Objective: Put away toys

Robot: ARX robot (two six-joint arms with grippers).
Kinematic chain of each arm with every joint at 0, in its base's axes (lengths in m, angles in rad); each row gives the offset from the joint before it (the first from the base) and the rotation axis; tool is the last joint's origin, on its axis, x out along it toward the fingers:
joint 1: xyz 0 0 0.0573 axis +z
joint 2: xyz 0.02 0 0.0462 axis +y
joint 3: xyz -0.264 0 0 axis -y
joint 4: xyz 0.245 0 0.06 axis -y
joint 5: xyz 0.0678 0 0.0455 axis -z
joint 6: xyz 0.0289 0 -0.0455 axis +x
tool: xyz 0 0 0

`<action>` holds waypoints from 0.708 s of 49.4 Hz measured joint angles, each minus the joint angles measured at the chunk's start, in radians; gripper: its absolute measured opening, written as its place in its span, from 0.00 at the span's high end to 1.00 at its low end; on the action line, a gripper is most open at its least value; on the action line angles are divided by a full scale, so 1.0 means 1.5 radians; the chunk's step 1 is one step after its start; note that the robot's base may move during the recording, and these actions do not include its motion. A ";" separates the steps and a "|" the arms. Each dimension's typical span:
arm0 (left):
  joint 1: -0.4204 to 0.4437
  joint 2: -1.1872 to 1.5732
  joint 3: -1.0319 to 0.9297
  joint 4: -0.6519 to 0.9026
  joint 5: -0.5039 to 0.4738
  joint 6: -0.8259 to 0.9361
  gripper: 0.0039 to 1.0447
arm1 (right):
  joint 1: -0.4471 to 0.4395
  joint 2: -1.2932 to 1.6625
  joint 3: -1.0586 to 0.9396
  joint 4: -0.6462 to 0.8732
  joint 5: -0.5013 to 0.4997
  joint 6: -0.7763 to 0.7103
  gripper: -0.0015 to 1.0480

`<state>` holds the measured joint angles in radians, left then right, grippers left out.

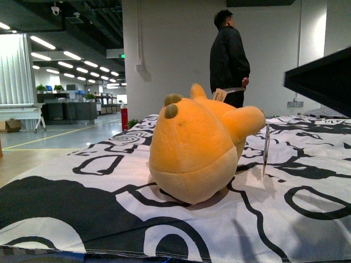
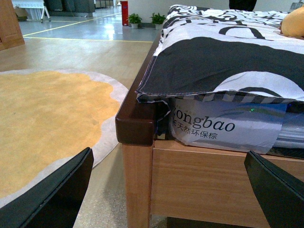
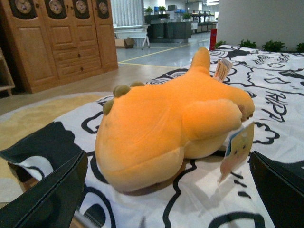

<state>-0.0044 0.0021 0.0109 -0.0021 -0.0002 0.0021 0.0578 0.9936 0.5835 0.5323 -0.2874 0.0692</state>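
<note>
An orange-yellow plush animal [image 1: 194, 145] with a paler belly lies on a bed with a black-and-white patterned cover [image 1: 296, 219]. It has paper tags. In the right wrist view the plush [image 3: 161, 128] lies just ahead of my right gripper [image 3: 166, 199], which is open and empty with a finger at each side. My left gripper [image 2: 171, 194] is open and empty, low by the bed's wooden corner post [image 2: 135, 142]; a sliver of the plush [image 2: 294, 23] shows far on the bed. A finger of my right gripper shows in the front view.
A person in black [image 1: 229, 57] stands behind the bed. A dark gripper finger [image 1: 321, 79] juts in at right. A yellow rug [image 2: 42, 118] lies on the floor beside the bed. Wooden cabinets [image 3: 57, 38] stand along the wall. The mattress is wrapped in printed plastic [image 2: 223, 126].
</note>
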 joint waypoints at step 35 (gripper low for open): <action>0.000 0.000 0.000 0.000 0.000 0.000 0.05 | 0.149 0.277 0.254 -0.025 0.161 -0.080 0.00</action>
<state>-0.0040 0.0021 0.0109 -0.0021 -0.0002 0.0021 0.2810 1.4094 0.9638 0.4946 -0.0452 -0.0505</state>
